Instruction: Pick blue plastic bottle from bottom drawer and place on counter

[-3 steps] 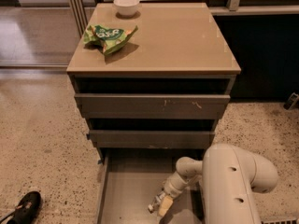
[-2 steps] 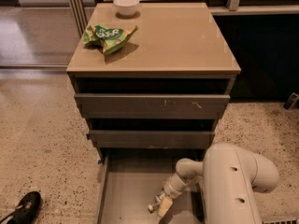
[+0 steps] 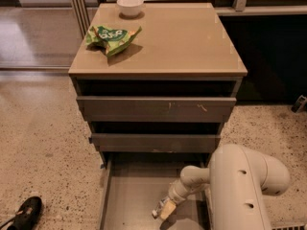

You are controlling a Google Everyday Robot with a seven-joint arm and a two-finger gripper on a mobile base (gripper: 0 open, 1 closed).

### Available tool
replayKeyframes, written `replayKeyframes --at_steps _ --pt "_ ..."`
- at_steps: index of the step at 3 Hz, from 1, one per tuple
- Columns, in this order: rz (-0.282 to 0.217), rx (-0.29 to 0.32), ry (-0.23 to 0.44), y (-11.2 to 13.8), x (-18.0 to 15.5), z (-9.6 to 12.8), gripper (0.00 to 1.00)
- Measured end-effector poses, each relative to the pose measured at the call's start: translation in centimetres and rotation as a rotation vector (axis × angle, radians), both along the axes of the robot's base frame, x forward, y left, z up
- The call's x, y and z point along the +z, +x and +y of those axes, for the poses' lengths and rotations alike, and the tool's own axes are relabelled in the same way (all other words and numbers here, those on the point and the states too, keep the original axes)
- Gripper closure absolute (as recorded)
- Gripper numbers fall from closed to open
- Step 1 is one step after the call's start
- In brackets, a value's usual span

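- The gripper (image 3: pixel 163 209) is low inside the bottom drawer (image 3: pixel 128 199), near the drawer's near-right part, just above or on its flat floor.
- The arm (image 3: pixel 240 190) reaches in from the near right and hides much of the drawer's right side.
- Whether the gripper is wide, narrow or closed on something cannot be told from this view.
- The blue plastic bottle is not clearly seen. A small pale piece (image 3: pixel 155 214) at the left of the gripper's tip may be its cap, which would put the bottle in the drawer at the gripper.
- The step in hand looks like the grasp in the drawer, so the task seems to be in its early part.
- To do it well, the gripper should take the bottle across its body rather than at the cap, and close squarely, since a light round bottle is likely to roll or slip on a smooth floor.
- The lift should go straight up only a little, then back toward the near side, because the middle drawer (image 3: pixel 154 142) and the top drawer (image 3: pixel 154 108) overhang the far part of the opening.
- On the counter (image 3: pixel 187 37), the green snack bag (image 3: pixel 113 35) and white bowl (image 3: pixel 130 5) sit at the far left; the right half looks the better place to set the bottle down.
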State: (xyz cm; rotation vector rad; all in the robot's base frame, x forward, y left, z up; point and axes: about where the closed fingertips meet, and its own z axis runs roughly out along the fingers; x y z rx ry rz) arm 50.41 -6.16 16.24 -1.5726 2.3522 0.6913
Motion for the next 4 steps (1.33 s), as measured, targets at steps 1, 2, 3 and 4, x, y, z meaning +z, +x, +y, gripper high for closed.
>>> replayKeyframes --at_steps 1,2,3,4 --pt "-0.001 0.001 0.000 0.1 0.0 0.0 0.00" --pt "0.022 0.033 0.035 0.1 -0.1 0.3 0.00" --pt "0.024 0.163 0.115 1.5 -0.4 1.1 0.00" --pt "0.013 0.232 0.138 2.6 0.6 0.5 0.00"
